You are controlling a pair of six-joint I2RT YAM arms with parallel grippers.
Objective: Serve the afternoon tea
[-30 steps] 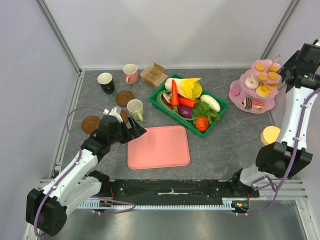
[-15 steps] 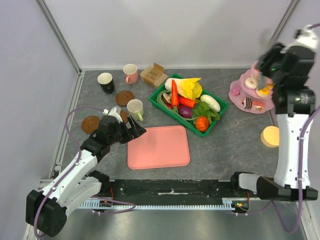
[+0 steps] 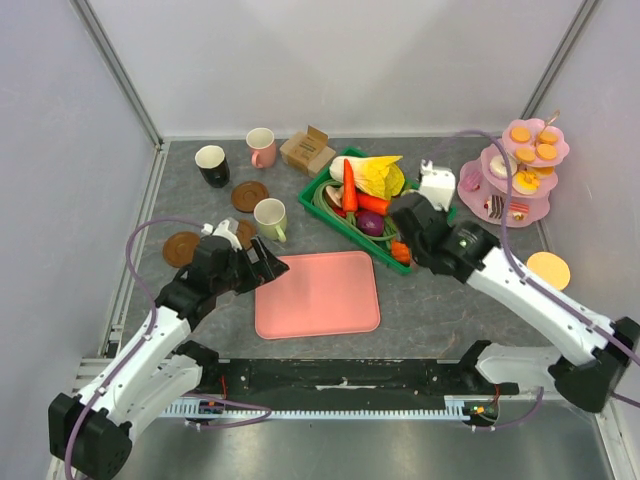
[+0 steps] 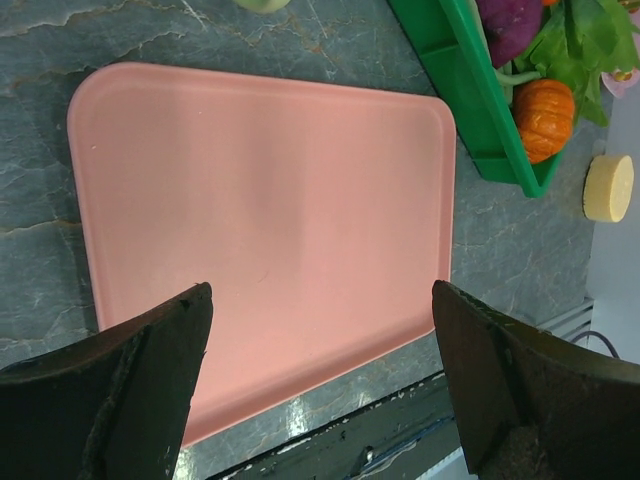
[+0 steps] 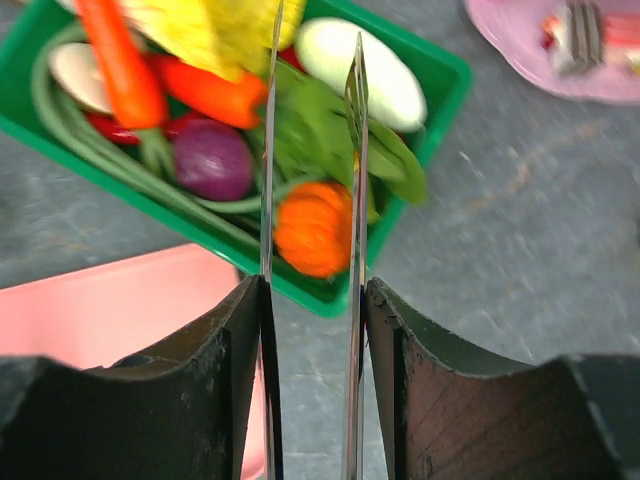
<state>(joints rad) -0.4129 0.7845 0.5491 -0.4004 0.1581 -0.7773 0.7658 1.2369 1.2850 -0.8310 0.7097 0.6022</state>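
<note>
Sweets [image 3: 527, 150]: on the pink tiered stand [image 3: 472, 188], far right.
Mugs [image 3: 270, 219]: far left, among brown coasters [image 3: 250, 196].
Left gripper [image 4: 320, 300]: fingers wide apart, over the pink tray [image 4: 260, 200].
Right gripper [image 5: 313, 287]: clamped on metal tongs [image 5: 357, 200], above the green vegetable basket [image 5: 440, 80].

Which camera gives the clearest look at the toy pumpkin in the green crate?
Left wrist: the pumpkin is sharp and nearly whole in the green crate's corner. Right wrist shows it bigger but blurred, framed by the metal tongs. Top external shows only an orange sliver beside the right arm.
</note>
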